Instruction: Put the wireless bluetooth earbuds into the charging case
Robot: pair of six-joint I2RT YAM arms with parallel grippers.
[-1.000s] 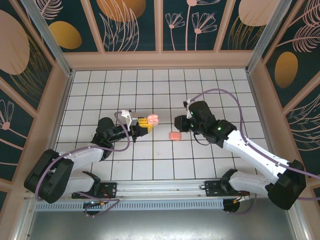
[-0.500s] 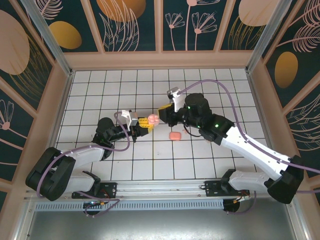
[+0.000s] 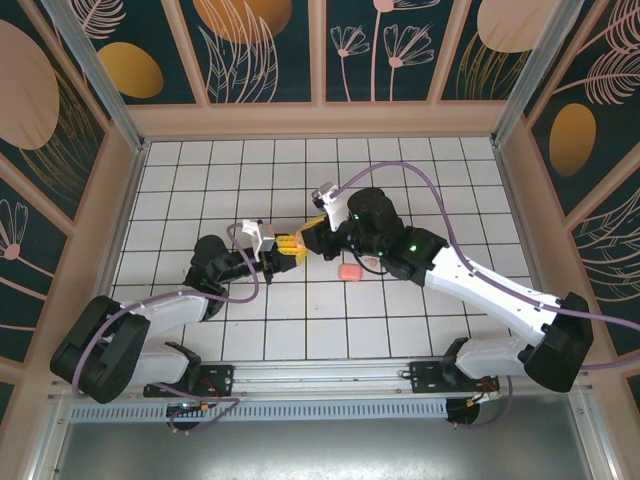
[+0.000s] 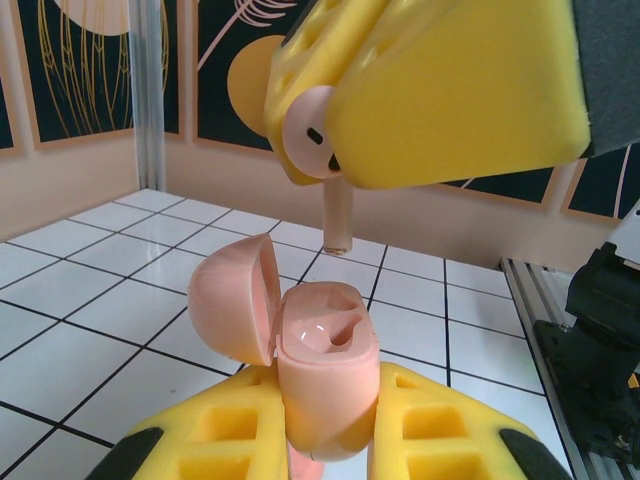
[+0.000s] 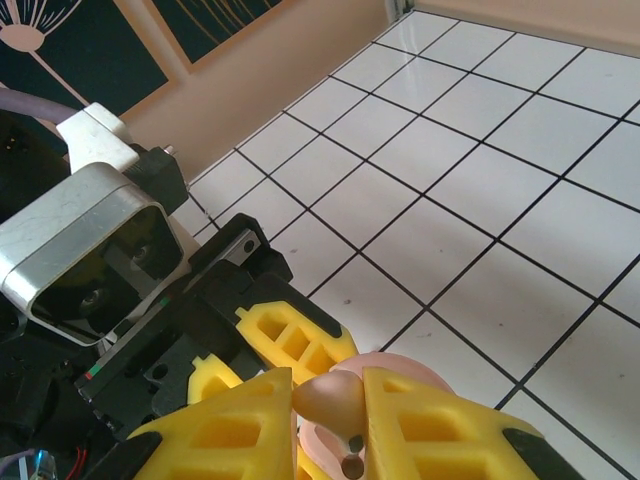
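Finding: the left gripper (image 4: 325, 425) has its jaws clamped on the charging case (image 4: 325, 375), which is held upright with the lid (image 4: 235, 295) swung open toward 9 o'clock. The right gripper (image 5: 328, 412) has its jaws nearly closed, pinching one earbud (image 4: 312, 132) — positioned at 12 o'clock of the case, stem down, just above the opening, apart from it. A pink rounded piece (image 3: 349, 271) lies on the tiled floor (image 3: 400, 170) at 4 o'clock of the grippers.

Left arm (image 3: 160, 315) and right arm (image 3: 490, 290): white shells, black joints.
Purple cables (image 3: 398, 164) loop along both; the fingers (image 4: 450, 90) are yellow blocks with square pockets, and a silver camera box (image 5: 90, 240) sits at the wrist.
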